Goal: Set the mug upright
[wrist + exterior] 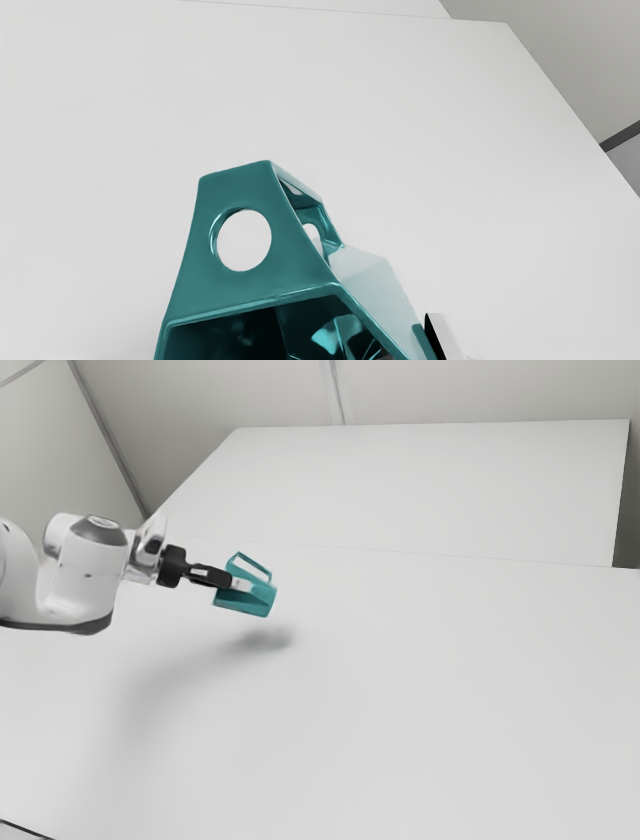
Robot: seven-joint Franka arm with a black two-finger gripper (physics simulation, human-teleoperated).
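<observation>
Teal and angular, up in the air above the white table [450,690]: looking at the mug [256,603], tipped over on its side and held clear of the surface. Gripped firmly in the tool [240,585], closed down onto the mug, with one finger [442,332] against the outer wall. Opening back towards the hand, dark and glossy inside, with bright teal glints deep within. Pointing bottom end out towards the exterior view's right, and dipping a little that way too. Sticking upwards with the handle [300,260], broad and flat-faced, pierced by a round hole. Casting a soft shadow [265,640] on the table just beneath, well separated from the mug, then trailing a fainter, wider one back towards the exterior view's left and near side. Reaching in from the exterior view's left with the white arm [90,575], stretched out over the table. Running across the far part of the table, a thin seam [400,552]; rising beyond the far edge, pale walls [450,390].
</observation>
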